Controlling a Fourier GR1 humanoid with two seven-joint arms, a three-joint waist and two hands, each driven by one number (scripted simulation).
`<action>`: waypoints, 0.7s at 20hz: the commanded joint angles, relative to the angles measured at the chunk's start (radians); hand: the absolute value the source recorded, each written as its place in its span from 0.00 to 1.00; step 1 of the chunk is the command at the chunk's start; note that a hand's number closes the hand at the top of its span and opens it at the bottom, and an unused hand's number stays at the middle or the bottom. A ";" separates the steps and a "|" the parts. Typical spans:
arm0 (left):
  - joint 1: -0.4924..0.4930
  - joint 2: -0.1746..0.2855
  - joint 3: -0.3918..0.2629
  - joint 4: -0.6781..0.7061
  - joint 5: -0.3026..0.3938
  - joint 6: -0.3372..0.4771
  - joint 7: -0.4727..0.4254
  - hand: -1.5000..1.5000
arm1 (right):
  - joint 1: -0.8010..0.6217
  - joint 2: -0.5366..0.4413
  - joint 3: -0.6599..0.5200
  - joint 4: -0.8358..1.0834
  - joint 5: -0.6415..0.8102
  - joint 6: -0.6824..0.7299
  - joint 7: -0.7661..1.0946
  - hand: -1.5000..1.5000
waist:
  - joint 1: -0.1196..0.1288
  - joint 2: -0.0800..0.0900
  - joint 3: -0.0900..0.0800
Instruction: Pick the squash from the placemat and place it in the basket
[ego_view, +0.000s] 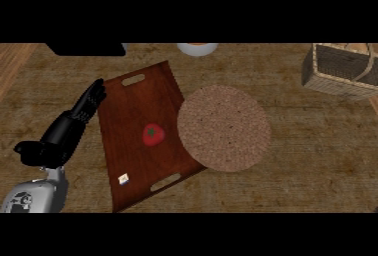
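- Head view, lower left of the frame: the grey left forearm (33, 195) shows at the edge. The black left hand (72, 124) above it has straight, relaxed fingers and holds nothing, its tips beside the tray's left edge.
- The right hand is out of sight.
- A dark red-brown wooden tray with two handle slots (129, 145) lies aslant at centre left. It carries a small white-and-yellow block (123, 178) and a red tomato with a green top (153, 134).
- A round brown woven placemat (224, 127) overlaps the tray's right edge, and no squash shows on it.
- At upper right, well apart, stands a tan wicker basket (341, 72). Its inside is largely hidden, so the squash may lie there, but I cannot tell.
- Best practice, as I judge it: confirm where the squash is before reaching, and leave the tomato alone.
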 joint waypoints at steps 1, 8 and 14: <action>-0.036 -0.009 0.000 0.060 -0.021 0.018 -0.020 0.50 | -0.032 -0.040 -0.044 0.183 0.055 -0.141 -0.110 1.00 | -0.002 0.004 0.000; -0.017 -0.025 -0.014 0.000 -0.014 0.021 0.011 0.50 | -0.157 -0.174 -0.105 0.532 0.046 -0.233 -0.260 1.00 | 0.002 0.001 0.000; -0.064 -0.005 0.010 0.028 0.004 0.006 0.024 0.50 | -0.179 -0.309 -0.163 0.807 0.008 -0.218 -0.436 1.00 | 0.007 0.006 0.001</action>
